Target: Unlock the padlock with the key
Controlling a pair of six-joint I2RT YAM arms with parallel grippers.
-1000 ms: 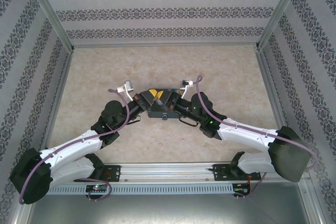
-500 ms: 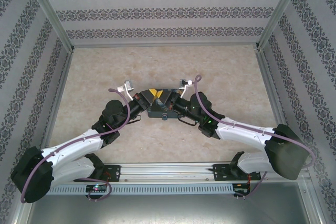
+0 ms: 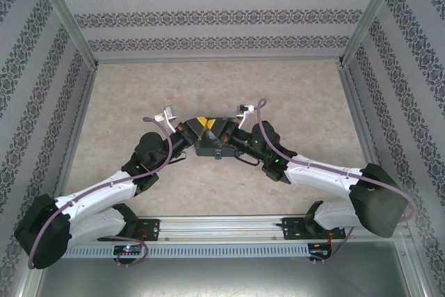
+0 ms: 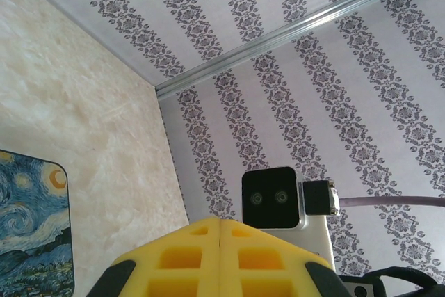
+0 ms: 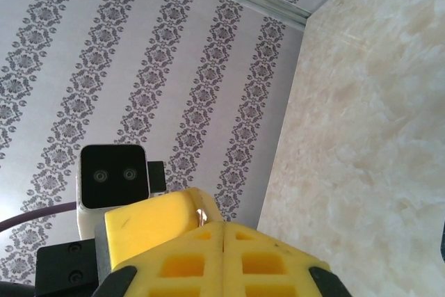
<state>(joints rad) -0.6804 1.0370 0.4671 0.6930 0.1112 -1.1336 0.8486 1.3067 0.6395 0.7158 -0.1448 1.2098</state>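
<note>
Two arms leaned in over a dark case [image 3: 208, 145] in the middle of the table [image 3: 313, 102]. The left arm [image 3: 104, 196] was on the left side of the case and the right arm [image 3: 327, 175] on its right side, and their tips were very close above it.

The left gripper [image 4: 220, 229] had its yellow fingers pressed tight together, with no gap. The case, with its blue starry picture, lay below it. The right gripper [image 5: 222, 233] was pressed together too, with nothing seen between its fingers.

A tiny grey padlock [image 3: 217, 154] seemed to sit at the near edge of the case. A thin shiny bit, maybe the key [image 5: 201, 215], stuck out by the yellow tips above the case. I could not tell which gripper had it.
</note>
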